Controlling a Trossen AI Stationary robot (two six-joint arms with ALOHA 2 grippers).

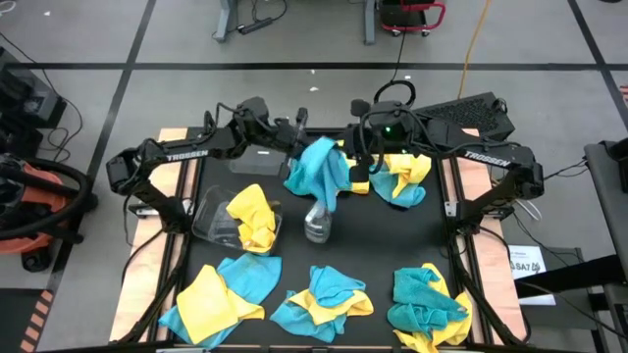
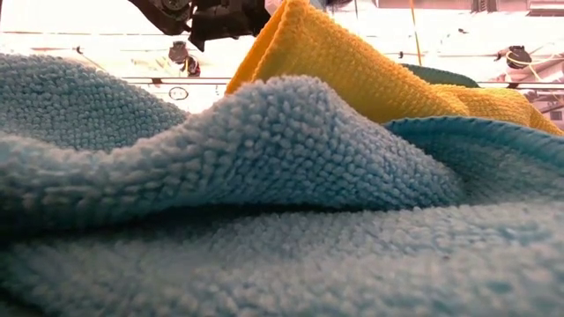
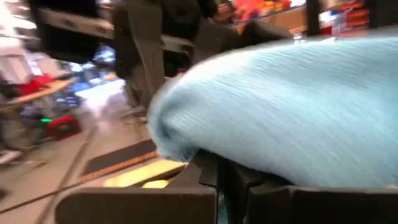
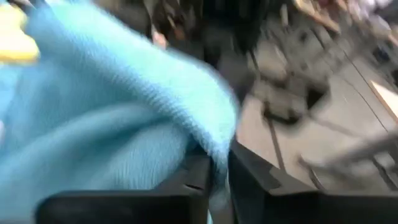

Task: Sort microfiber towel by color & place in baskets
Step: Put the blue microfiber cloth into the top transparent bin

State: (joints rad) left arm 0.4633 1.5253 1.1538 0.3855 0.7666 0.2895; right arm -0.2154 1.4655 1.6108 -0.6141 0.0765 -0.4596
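A teal microfiber towel (image 1: 320,169) is held up between my two grippers over the table's far middle. My left gripper (image 1: 297,139) is shut on its left end and my right gripper (image 1: 357,165) on its right end. Its lower part hangs down toward a small clear spray bottle (image 1: 317,225). A clear basket (image 1: 209,222) on the left holds a yellow towel (image 1: 253,216). Yellow and teal towels (image 1: 402,177) lie far right; I cannot make out a basket's walls there. The low view shows mostly a teal towel (image 2: 264,202) close up, with a yellow towel (image 2: 335,62) behind it. My left gripper pinches the teal towel's edge (image 3: 211,155) between its two fingers (image 3: 249,186); the cloth bulges out over the fingers, several layers by the look of it. The towel is lifted off the table and sags toward the other gripper. My right gripper pinches a bunched edge of the same teal towel (image 4: 208,146) between its two fingers (image 4: 249,177), coming from the table's right. The cloth spreads away from the fingers and hangs slack, clear of the table.
Three mixed piles of yellow and teal towels lie along the near edge: left pile (image 1: 221,290), middle pile (image 1: 322,299), right pile (image 1: 428,306). The spray bottle stands in the middle under the held towel. Black mat (image 1: 383,240) shows between bottle and right pile.
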